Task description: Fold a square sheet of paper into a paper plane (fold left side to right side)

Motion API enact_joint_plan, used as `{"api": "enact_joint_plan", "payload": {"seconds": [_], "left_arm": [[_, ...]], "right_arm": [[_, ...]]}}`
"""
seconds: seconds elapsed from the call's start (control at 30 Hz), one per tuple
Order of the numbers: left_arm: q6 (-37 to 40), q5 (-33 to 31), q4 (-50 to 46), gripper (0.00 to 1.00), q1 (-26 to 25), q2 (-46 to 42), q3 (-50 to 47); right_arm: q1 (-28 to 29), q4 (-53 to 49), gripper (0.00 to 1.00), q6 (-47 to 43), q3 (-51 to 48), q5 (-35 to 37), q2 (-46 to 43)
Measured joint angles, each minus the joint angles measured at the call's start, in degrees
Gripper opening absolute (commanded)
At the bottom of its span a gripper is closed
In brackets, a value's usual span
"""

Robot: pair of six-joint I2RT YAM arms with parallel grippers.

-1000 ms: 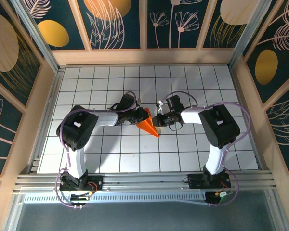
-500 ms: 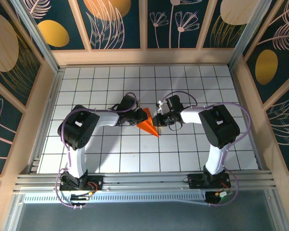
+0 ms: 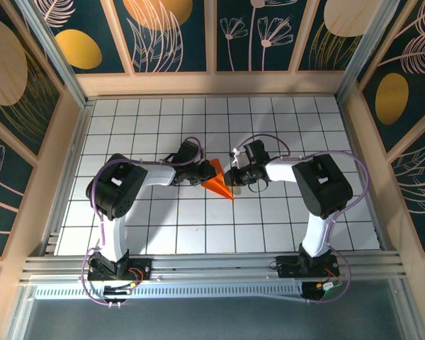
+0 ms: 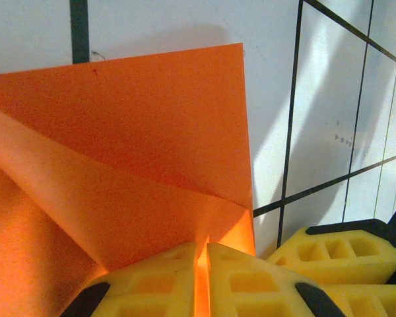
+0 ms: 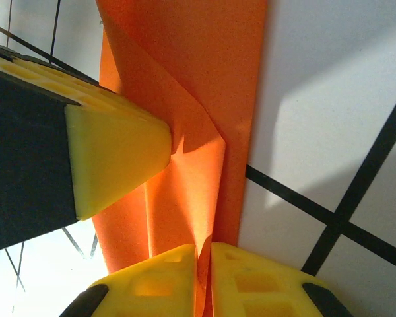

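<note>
Left side: the left gripper (image 3: 198,173) is reaching in toward the middle of the desk (image 3: 269,120) from the left. In the left wrist view its yellow pads (image 4: 165,277) are sitting almost together, with a thin strip of orange showing between them, so it is pinching an edge of the paper (image 3: 217,181) in a narrow grip.

Centre: the paper is sitting between the two grippers, about mid-desk. It is no longer reading as a square. From above it is showing as a narrow orange wedge, wide at the far end and tapering to a point at the near right. The wrist views are showing overlapping layers and a diagonal crease. One flap is curving up from the layer under it, not lying flat.

Right side: the right gripper (image 3: 231,175) is coming in from the right. Its pads are also nearly closed, with the paper's raised ridge running between them, so it too is holding the paper. One pad of the left gripper is sitting just beside that ridge in the right wrist view.

Progress, as a judgement: the main folds are looking done and the dart shape is forming. The side-over-side fold is looking under way but not pressed. Flattening the loose flap, sharpening the crease and letting go are looking like what is left.
</note>
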Motion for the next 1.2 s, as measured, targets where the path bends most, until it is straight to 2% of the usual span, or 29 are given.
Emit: {"api": "enact_joint_plan", "payload": {"seconds": [0.4, 0.6, 0.67, 0.77, 0.83, 1.2], "left_arm": [[0.00, 0.02, 0.04, 0.12, 0.00, 0.11, 0.00], [0.00, 0.02, 0.07, 0.12, 0.00, 0.11, 0.00], [0.00, 0.02, 0.07, 0.12, 0.00, 0.11, 0.00], [0.00, 0.02, 0.07, 0.12, 0.00, 0.11, 0.00], [0.00, 0.02, 0.07, 0.12, 0.00, 0.11, 0.00], [0.07, 0.02, 0.07, 0.13, 0.00, 0.11, 0.00]], "right_arm": [[-0.52, -1.92, 0.30, 0.63, 0.13, 0.61, -2.45], [-1.84, -3.63, 0.31, 0.63, 0.07, 0.63, -7.23], [-1.95, -4.17, 0.26, 0.59, -0.50, 0.22, -8.98], [-1.95, -4.70, 0.09, 0.70, -2.40, -1.70, -10.82], [-1.86, -4.79, 0.01, 0.81, -4.07, -3.67, -11.37], [0.87, -4.33, 0.00, 2.19, -7.19, -9.14, -11.08]]}}
